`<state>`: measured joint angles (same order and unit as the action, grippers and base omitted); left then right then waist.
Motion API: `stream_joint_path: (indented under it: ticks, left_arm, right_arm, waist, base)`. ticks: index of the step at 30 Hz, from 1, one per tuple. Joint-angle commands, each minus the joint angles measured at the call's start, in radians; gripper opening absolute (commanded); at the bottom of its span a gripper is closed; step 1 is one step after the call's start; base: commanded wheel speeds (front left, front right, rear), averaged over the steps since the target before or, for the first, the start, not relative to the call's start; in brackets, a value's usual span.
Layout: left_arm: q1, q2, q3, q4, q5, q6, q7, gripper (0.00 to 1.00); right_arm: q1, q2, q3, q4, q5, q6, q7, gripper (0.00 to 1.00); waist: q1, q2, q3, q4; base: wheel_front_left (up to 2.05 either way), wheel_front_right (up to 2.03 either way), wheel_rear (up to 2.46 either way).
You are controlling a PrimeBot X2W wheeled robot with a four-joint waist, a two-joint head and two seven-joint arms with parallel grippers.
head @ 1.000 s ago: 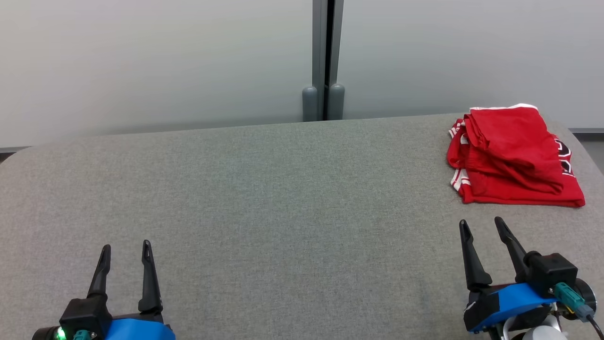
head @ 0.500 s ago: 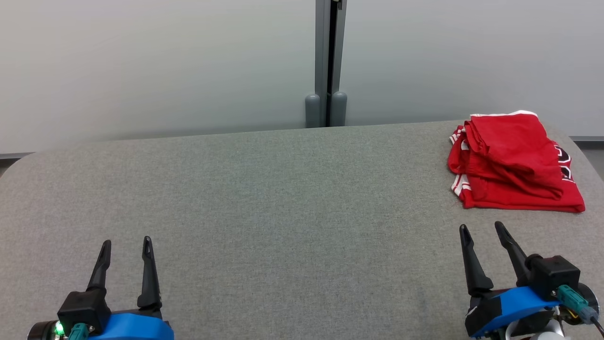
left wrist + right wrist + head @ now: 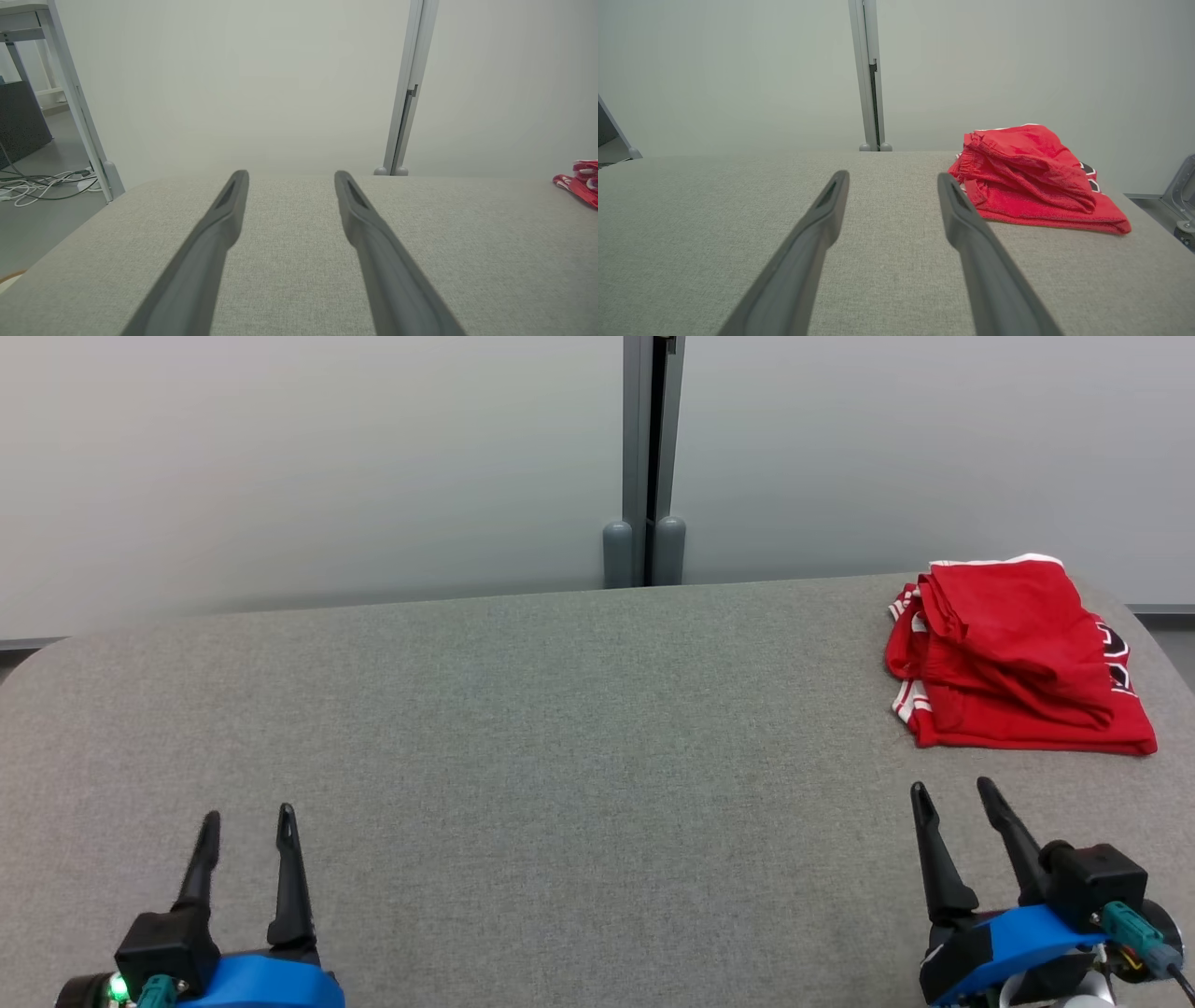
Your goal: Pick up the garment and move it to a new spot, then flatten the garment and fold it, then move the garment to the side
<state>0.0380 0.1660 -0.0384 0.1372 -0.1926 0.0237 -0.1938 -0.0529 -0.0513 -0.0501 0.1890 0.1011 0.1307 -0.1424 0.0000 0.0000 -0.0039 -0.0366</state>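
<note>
Looking down from the head camera, you have the red garment (image 3: 1013, 653) lying in a folded, slightly rumpled stack on the far right part of the grey fabric-covered counter (image 3: 560, 728), close to its rounded right corner. White trim shows along the garment's back and left edges, and a bit of dark print peeks out on its right side.

Your right gripper (image 3: 952, 787) sits at the lower right, fingers spread apart with nothing between them, tips pointing toward the garment's near edge but not touching it; a strip of bare counter lies between them. In the right wrist view the same gripper (image 3: 893, 173) is open and empty, and the garment (image 3: 1031, 177) lies ahead and to the right of the right-hand finger, its layers piled one on another.

Your left gripper (image 3: 248, 814) is at the lower left, well apart from the garment, also open and holding nothing. Its wrist view shows the gripper (image 3: 290, 173) with both fingers over bare cloth, and just a red edge of the garment (image 3: 581, 184) at the far right of that view.

Behind the counter stand pale wall panels (image 3: 308, 467) joined by a grey upright post (image 3: 644, 457). Some cables (image 3: 42, 184) lie on the floor off the counter's left end.
</note>
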Motion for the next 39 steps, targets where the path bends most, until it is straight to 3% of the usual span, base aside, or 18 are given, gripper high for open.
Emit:
stream_joint_path:
  ticks: [1,6,39]
  left_arm:
    - [0.000,-0.002,-0.001,0.003,0.000,0.001,0.000,0.00]
    - [0.012,-0.022,-0.003,0.047,-0.019,-0.001,0.006,0.00]
    - [-0.055,-0.058,0.058,0.068,-0.574,-0.062,0.125,0.00]
  right_arm:
    - [0.000,0.000,0.000,0.004,0.000,0.000,0.000,0.00]
    - [0.002,0.005,-0.002,0.048,0.018,0.000,0.008,0.00]
    - [-0.024,0.002,-0.026,0.046,0.611,0.000,0.106,0.00]
  waist:
    - [0.0001,0.0000,0.000,0.000]
    - [0.0000,0.0000,0.001,0.001]
    - [0.0000,0.0000,0.002,0.010]
  base:
    - [0.00,0.00,0.00]
    - [0.00,0.00,0.00]
    - [0.00,0.00,0.00]
